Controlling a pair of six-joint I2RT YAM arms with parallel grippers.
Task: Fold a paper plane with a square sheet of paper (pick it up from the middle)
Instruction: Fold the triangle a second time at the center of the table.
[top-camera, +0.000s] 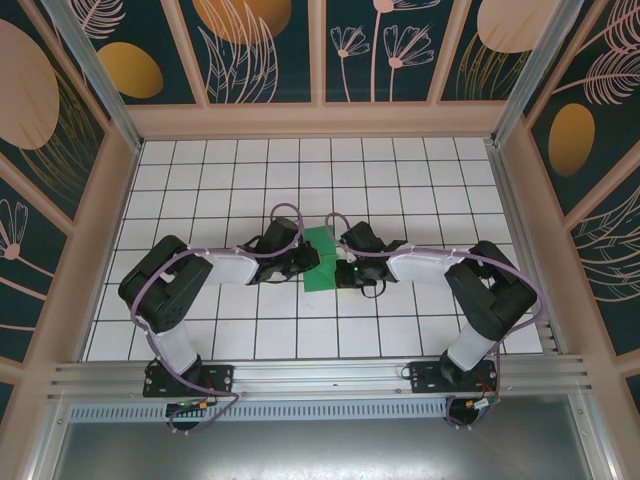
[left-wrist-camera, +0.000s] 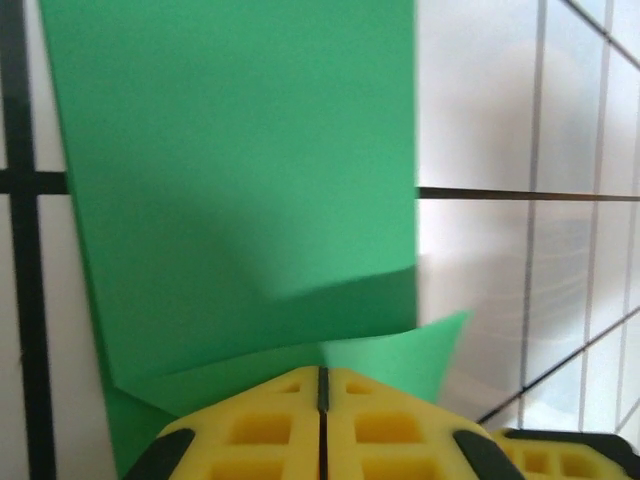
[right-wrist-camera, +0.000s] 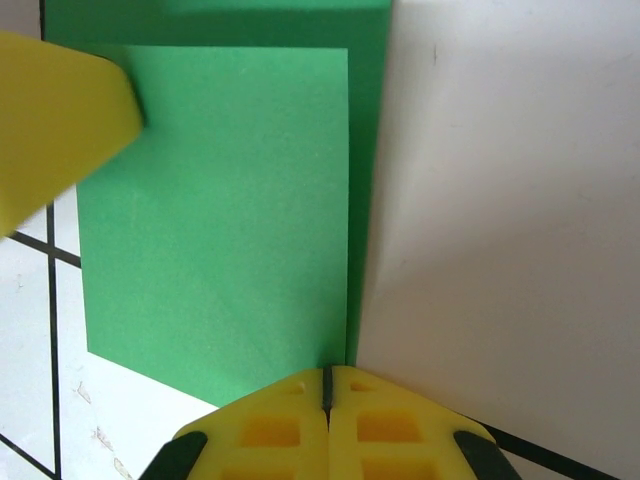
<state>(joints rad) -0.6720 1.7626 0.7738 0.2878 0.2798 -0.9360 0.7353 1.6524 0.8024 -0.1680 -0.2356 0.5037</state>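
Left fingers (left-wrist-camera: 336, 386) clenched at the green sheet of paper (left-wrist-camera: 240, 170), overlapping layers just beyond them; right wrist view: right fingers (right-wrist-camera: 341, 386) clenched at its fold.

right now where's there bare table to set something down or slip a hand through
Free: the tiles between the square sheet of paper and the back wall, and the near row by the rail. Crowded: the middle, where the left gripper and right gripper meet at the sheet.
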